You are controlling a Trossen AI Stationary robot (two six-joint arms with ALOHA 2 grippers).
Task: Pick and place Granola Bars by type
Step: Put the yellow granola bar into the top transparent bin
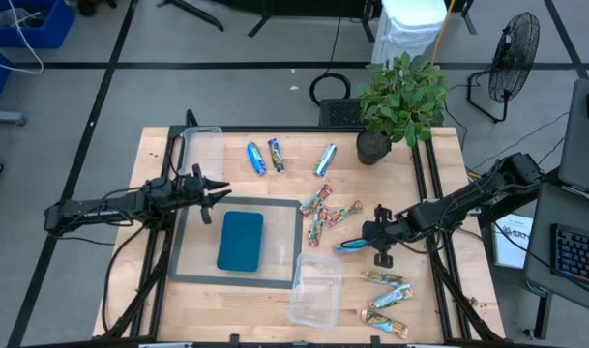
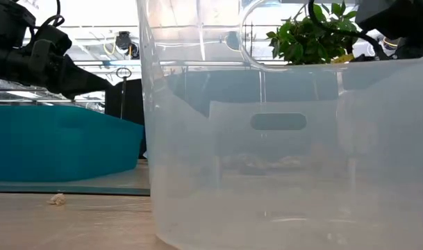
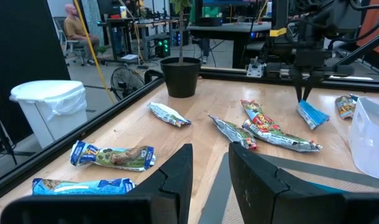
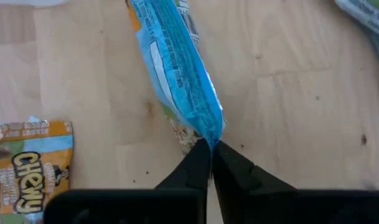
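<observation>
Granola bars lie in groups on the wooden table: blue ones (image 1: 265,157) at the far side, red-green ones (image 1: 323,215) in the middle, silver-tan ones (image 1: 387,300) near right. My right gripper (image 1: 364,242) is shut on one blue bar (image 4: 177,68), right of the teal tray (image 1: 241,240) and just beyond a clear tub (image 1: 316,287). My left gripper (image 3: 211,177) stands open and level at the tray's far left corner (image 1: 209,193), holding nothing. My right gripper pinches the blue bar's crimped end (image 4: 212,138) between its two fingertips. The fingers slant down from the table's right side (image 3: 301,93), roughly in line with the bar. The bar's other end (image 4: 145,12) points away from the fingers, low over the wood; whether it rests there I cannot tell.
A second clear tub (image 1: 203,155) stands at the far left behind my left gripper. A potted plant (image 1: 400,101) stands at the far right corner. The teal tray sits on a grey mat (image 1: 188,261). The near tub fills the low view (image 2: 280,153).
</observation>
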